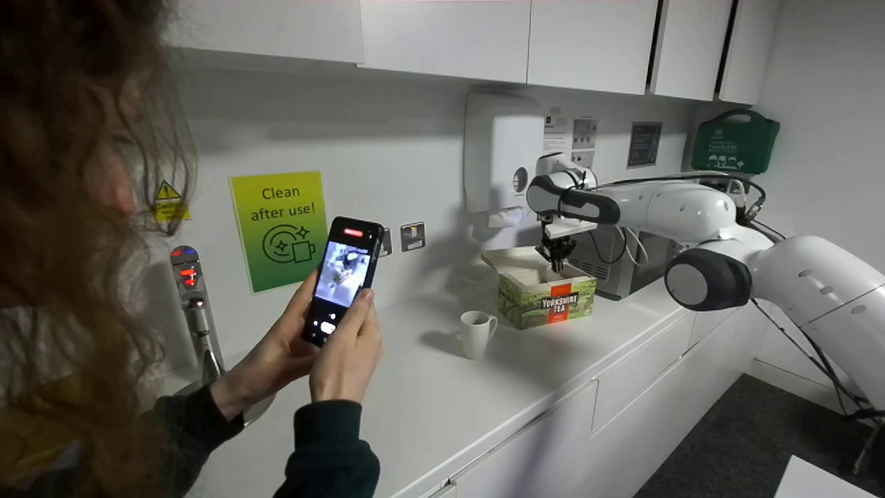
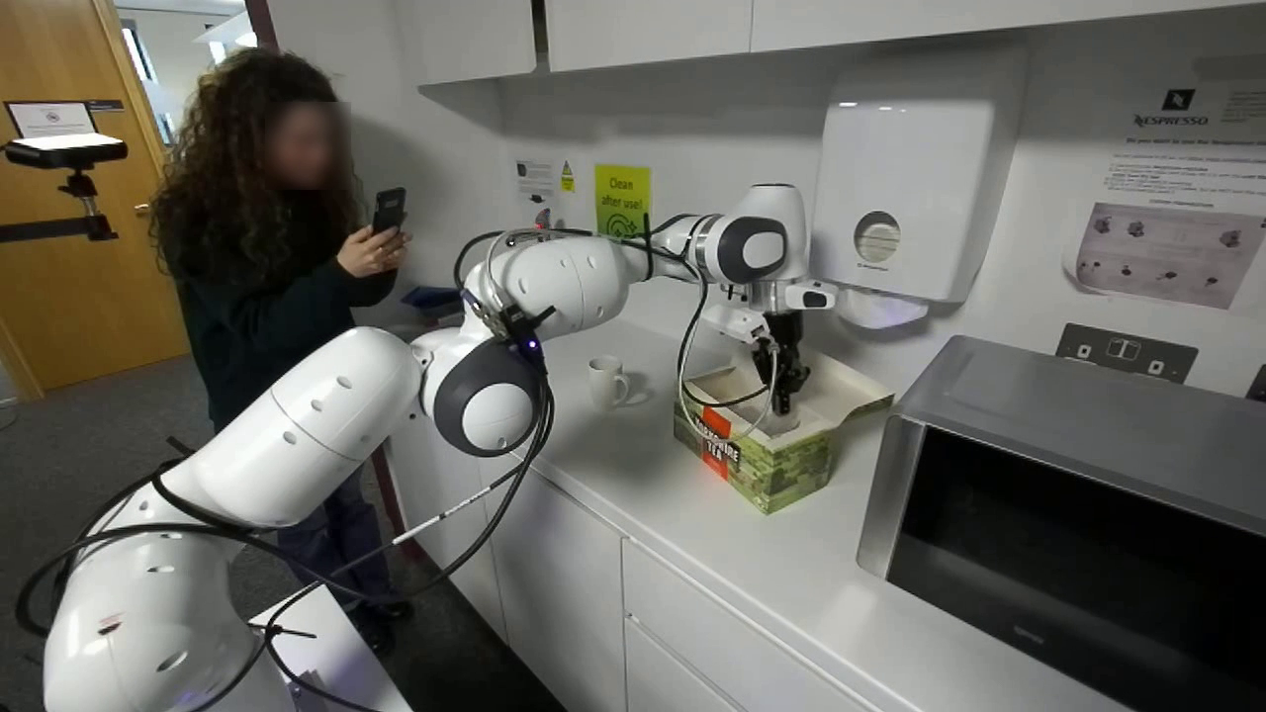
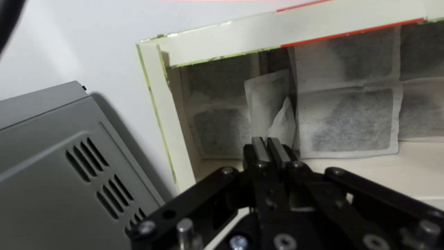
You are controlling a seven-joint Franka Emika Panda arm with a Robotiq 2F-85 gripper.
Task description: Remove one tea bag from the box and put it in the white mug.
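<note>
The tea box [image 1: 546, 308] stands on the counter with its lid folded back, and it also shows in an exterior view [image 2: 771, 473] and the wrist view [image 3: 173, 139]. Rows of white tea bags [image 3: 347, 121] lie inside. My gripper [image 3: 267, 140] points down into the box, as both exterior views show [image 1: 557, 266] [image 2: 781, 407]. Its fingers are nearly together, with a thin gap at the tips. A creased tea bag [image 3: 265, 100] stands at the fingertips, and its fold runs into that gap. Its lower part is hidden. The white mug [image 1: 476, 335] stands upright beside the box, also in an exterior view [image 2: 605, 384].
A grey microwave [image 2: 1078, 494] stands close to the box on the side away from the mug. A paper towel dispenser [image 1: 503, 155] hangs on the wall behind the box. A person holding a phone [image 1: 343, 277] stands beyond the mug. Cables hang along the arm.
</note>
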